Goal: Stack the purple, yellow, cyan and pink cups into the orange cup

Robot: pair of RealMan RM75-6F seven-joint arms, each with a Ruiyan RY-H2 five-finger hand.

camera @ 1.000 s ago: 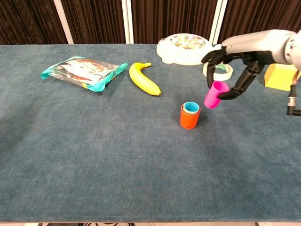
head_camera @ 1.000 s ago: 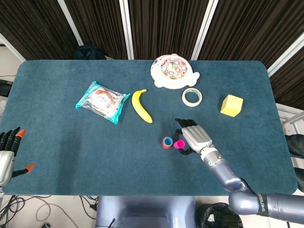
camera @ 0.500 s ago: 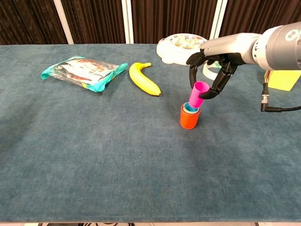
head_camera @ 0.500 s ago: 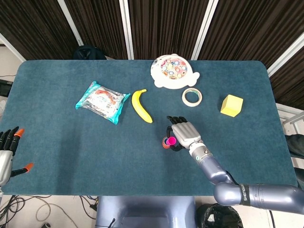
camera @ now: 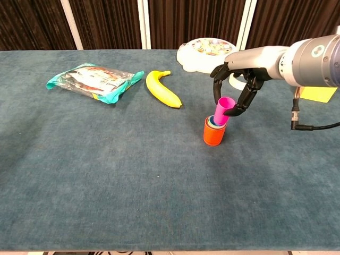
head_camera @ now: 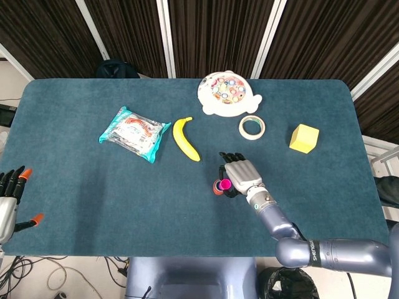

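Observation:
The orange cup [camera: 214, 134] stands upright mid-table with a cyan rim just showing inside it. A pink cup [camera: 222, 110] is tilted, its base dipping into the stack's mouth, and my right hand [camera: 238, 83] pinches it from above. In the head view the pink cup [head_camera: 222, 184] peeks out at the left edge of my right hand [head_camera: 240, 176] and covers part of the orange cup [head_camera: 216, 190]. My left hand [head_camera: 11, 198] hovers off the table's near left corner, fingers spread and holding nothing. Purple and yellow cups are hidden from sight.
A banana [head_camera: 186, 139] and a snack packet [head_camera: 134, 132] lie to the left of the stack. Behind it sit a white round toy tray [head_camera: 227, 94], a tape roll [head_camera: 252, 127] and a yellow block [head_camera: 304, 137].
My right hand carried the pink cup leftward from beside the orange cup to over its mouth, then lowered it slightly into the stack. The left hand stayed still.

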